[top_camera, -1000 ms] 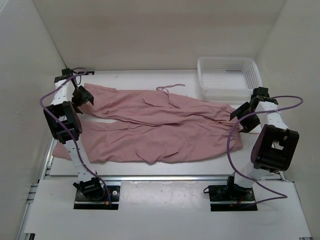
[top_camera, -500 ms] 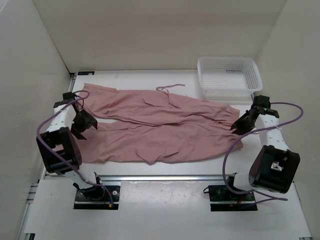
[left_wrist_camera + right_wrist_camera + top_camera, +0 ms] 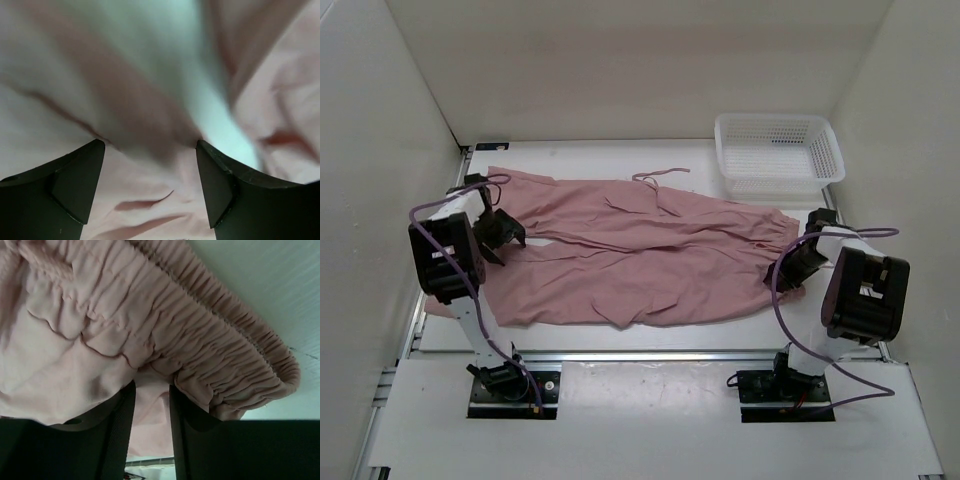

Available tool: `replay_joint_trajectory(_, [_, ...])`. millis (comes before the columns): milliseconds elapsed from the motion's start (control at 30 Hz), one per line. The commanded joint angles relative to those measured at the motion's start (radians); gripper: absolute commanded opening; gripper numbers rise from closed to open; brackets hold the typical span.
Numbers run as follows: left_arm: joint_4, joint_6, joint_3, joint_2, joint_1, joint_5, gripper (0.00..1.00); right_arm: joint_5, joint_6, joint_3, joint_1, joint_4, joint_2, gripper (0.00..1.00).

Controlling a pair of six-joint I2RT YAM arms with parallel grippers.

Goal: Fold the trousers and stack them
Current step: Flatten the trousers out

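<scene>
The dusty-pink trousers (image 3: pixel 650 250) lie flat across the table, legs to the left and gathered waistband (image 3: pixel 225 355) to the right. A drawstring cord (image 3: pixel 660 174) trails at the far edge. My left gripper (image 3: pixel 508 232) is low over the leg ends where the two legs part. In the left wrist view it (image 3: pixel 150 150) is open, with blurred pink fabric (image 3: pixel 150 205) below and between the fingers. My right gripper (image 3: pixel 788 272) is at the near end of the waistband. In the right wrist view it (image 3: pixel 151 405) is closed to a narrow gap with pink fabric in it.
A white mesh basket (image 3: pixel 778 152) stands at the back right, close behind the waistband. White walls enclose the table on the left, back and right. The end of the near leg (image 3: pixel 440 305) lies just inside the table's left edge by the left arm.
My left gripper dropped from the far leg end toward the gap between the legs. My right gripper moved down and inward onto the near waistband corner. The trousers hardly shifted.
</scene>
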Motion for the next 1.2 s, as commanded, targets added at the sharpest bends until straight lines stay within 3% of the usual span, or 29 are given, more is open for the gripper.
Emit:
replay_joint_trajectory(0, [0.011, 0.035, 0.117, 0.072, -0.01, 0.075, 0.85, 0.045, 0.037, 0.074, 0.002, 0.034, 0.009, 0.4])
replay_joint_trajectory(367, [-0.136, 0.075, 0.586, 0.314, -0.075, 0.014, 0.86, 0.074, 0.066, 0.218, -0.021, -0.08, -0.032, 0.47])
replay_joint_trajectory(467, [-0.206, 0.096, 0.734, 0.314, -0.097, -0.016, 0.86, 0.088, 0.042, 0.218, -0.021, -0.089, -0.106, 0.52])
replay_joint_trajectory(600, [-0.262, 0.096, 0.777, 0.22, -0.088, -0.058, 0.93, 0.088, -0.018, 0.229, -0.056, -0.127, -0.153, 0.54])
replay_joint_trajectory(667, [-0.245, 0.096, 0.635, 0.108, -0.05, -0.059, 0.8, 0.062, -0.029, 0.198, -0.068, -0.127, -0.176, 0.56])
replay_joint_trajectory(700, [-0.227, 0.077, 0.558, 0.06, -0.027, -0.059, 0.7, 0.048, -0.049, 0.189, -0.068, -0.127, -0.196, 0.58])
replay_joint_trajectory(733, [-0.207, 0.049, 0.391, 0.012, 0.03, -0.072, 0.5, 0.048, -0.058, 0.189, -0.068, -0.127, -0.196, 0.58])
replay_joint_trajectory(767, [-0.184, 0.038, 0.302, -0.037, 0.064, -0.072, 0.48, 0.031, -0.069, 0.175, -0.068, -0.127, -0.207, 0.6])
replay_joint_trajectory(833, [-0.132, 0.014, 0.083, -0.172, 0.166, -0.072, 0.48, 0.008, -0.093, 0.175, -0.068, -0.136, -0.207, 0.62])
replay_joint_trajectory(867, [-0.119, -0.002, 0.026, -0.209, 0.193, -0.083, 0.59, 0.008, -0.093, 0.165, -0.068, -0.146, -0.207, 0.62])
replay_joint_trajectory(933, [-0.099, -0.011, -0.091, -0.293, 0.237, -0.111, 0.64, -0.001, -0.103, 0.155, -0.068, -0.146, -0.216, 0.62])
replay_joint_trajectory(1167, [-0.05, 0.001, -0.13, -0.162, 0.28, -0.118, 0.65, -0.078, -0.124, 0.164, -0.068, -0.136, -0.196, 0.68])
